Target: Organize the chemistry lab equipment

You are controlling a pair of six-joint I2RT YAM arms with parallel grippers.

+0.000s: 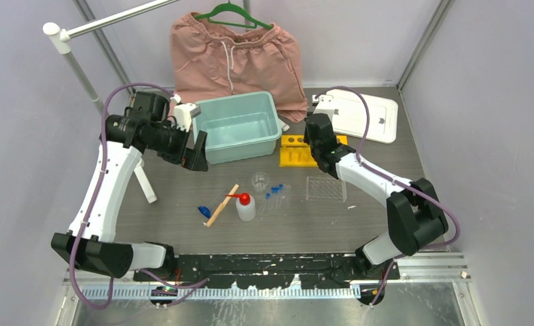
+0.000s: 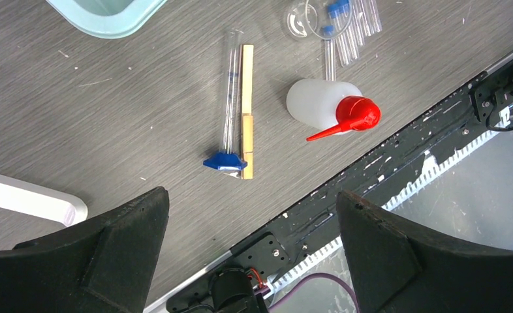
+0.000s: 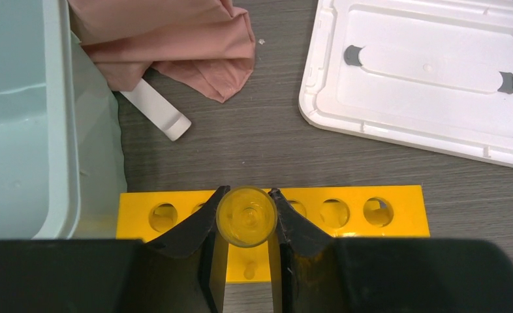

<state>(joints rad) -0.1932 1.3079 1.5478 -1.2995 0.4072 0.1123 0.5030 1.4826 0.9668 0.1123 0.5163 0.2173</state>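
Although the grey wood-grain desk [image 1: 183, 231] carries many things, the biggest on it is the teal plastic bin [image 1: 238, 129] at the far middle, with pink cloth shorts [image 1: 234, 58] behind it and a flat white plastic lid [image 1: 363, 115] to its right. The left arm [image 1: 111, 183] hangs beside the bin's left wall, its jaws spread wide apart with nothing between them. The right arm [image 1: 366, 176] reaches over the yellow plastic tube rack [image 3: 371, 215], which lies just right of the bin, long axis running left to right, holes facing up. Its jaws are clamped on a small clear tube [image 3: 246, 218], seen end-on from the wrist, so the tube's long axis stands upright and points down at the rack; whether its lower end sits in a hole I cannot tell.

Nearer, the square clear plastic tube rack [image 1: 326, 189] lies flat. Left of it stands the white squeeze bottle with a red nozzle [image 1: 245, 209], the nozzle pointing left towards the flat wooden stick [image 2: 247, 98], whose long axis runs from near left to far right. Between the bottle and the clear rack, small clear blue-capped tubes [image 1: 276, 195] lie side by side, caps at their far ends, just beside the tiny clear beaker [image 1: 260, 180]. A thin clear tube [image 2: 229, 85] lies alongside the stick, and the small blue piece [image 2: 226, 161] sits at its near end.
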